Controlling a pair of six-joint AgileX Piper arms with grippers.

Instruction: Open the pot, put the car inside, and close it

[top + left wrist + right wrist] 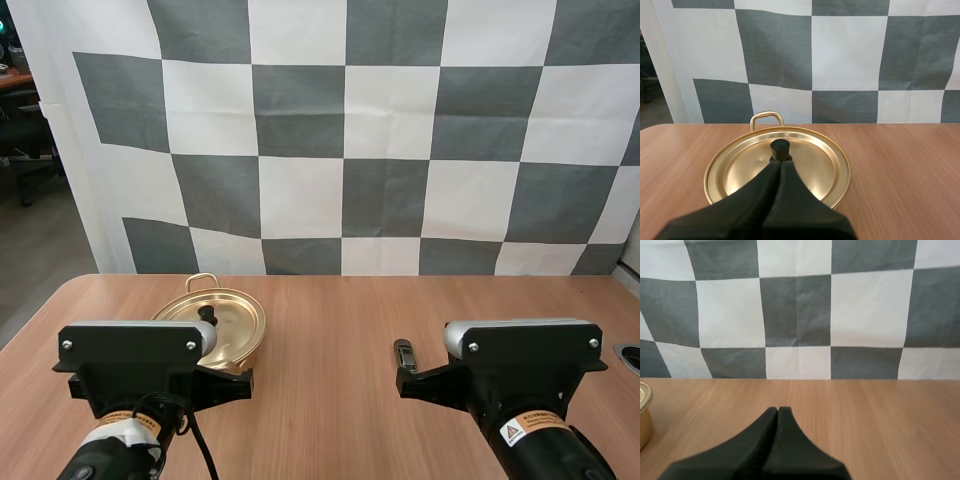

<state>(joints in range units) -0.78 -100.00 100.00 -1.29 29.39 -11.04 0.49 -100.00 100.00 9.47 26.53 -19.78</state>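
Observation:
A brass pot [238,322] stands on the table ahead of my left arm, its flat lid [810,165] on it with a black knob [780,148] in the middle. My left gripper [780,161] is shut, its fingers together in one wedge, the tips just short of the knob's base. My right gripper [777,410] is shut on nothing, low over bare table. A small dark object [404,353] lies just left of my right arm; it is the car.
The pot has a loop handle [766,118] on its far side. Its rim [644,412] shows off to the side of my right gripper. Bare wooden table [330,330] stretches between the two arms and beyond the pot.

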